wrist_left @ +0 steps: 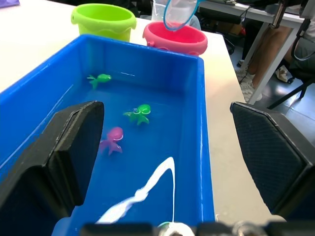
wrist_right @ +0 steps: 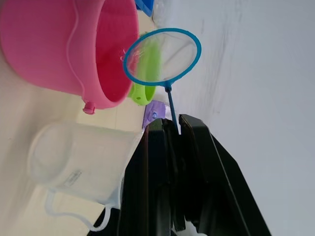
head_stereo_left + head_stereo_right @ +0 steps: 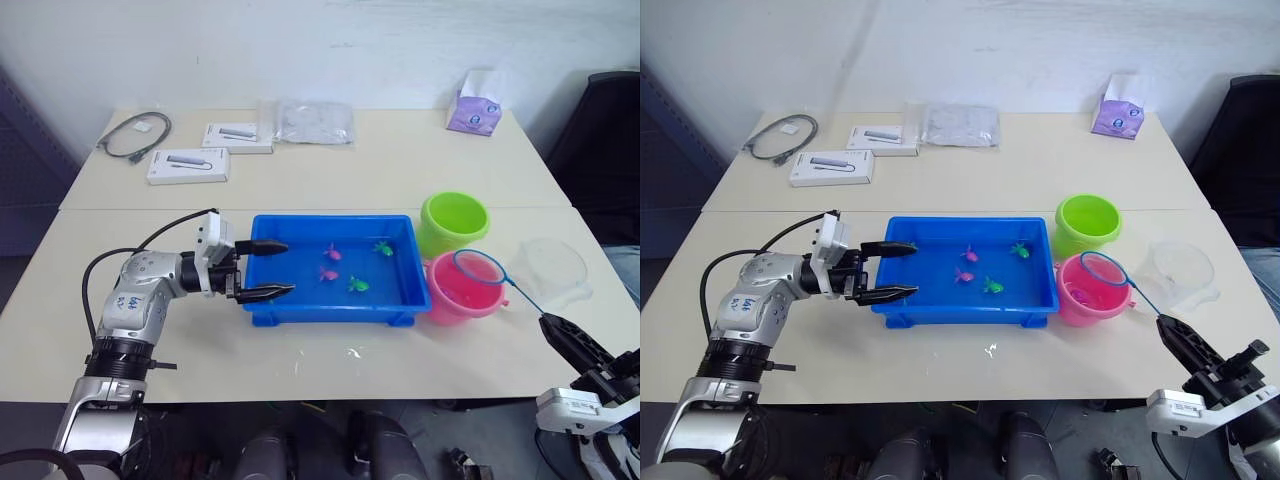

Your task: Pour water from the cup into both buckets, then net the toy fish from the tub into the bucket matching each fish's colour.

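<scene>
Left arm reaches forward and inward across the tabletop point(image 3: 300, 180), forearm roughly level. The left gripper point(image 3: 262, 270) is at the near left end of the tub point(image 3: 262, 312); its jaws stand wide apart, one finger over the tub's left rim, the other just outside the front wall, gripping nothing.

Tub sits mid-tabletop, holding shallow water. Five toy fish inside: pink fish point(image 3: 331, 252) and another pink fish point(image 3: 327, 273) near the centre, green fish point(image 3: 383, 247) toward the far right corner, green fish point(image 3: 357, 285) nearer the front, another green fish at the left end, mostly hidden by the left gripper.

Green bucket point(image 3: 454, 222) stands just beyond the tub's right end; pink bucket point(image 3: 464, 287) stands directly in front of it, touching or nearly touching both the tub and the green bucket. Some small pink thing lies inside the pink bucket, too small to identify.

Right arm is low at the near right edge, gripper pointing up and inward. The right gripper point(image 3: 1176, 339) has its jaws closed on the thin handle of the net point(image 3: 1105, 269). The net's blue ring hangs over the pink bucket's far right rim; cannot tell whether it touches.

Cup point(image 3: 550, 266) stands upright to the right of the buckets, apart from them.

Far side of tabletop: two white boxes point(image 3: 188, 165), coiled cable point(image 3: 136, 135), clear plastic bag point(image 3: 314, 122), purple tissue pack point(image 3: 475, 104).
</scene>
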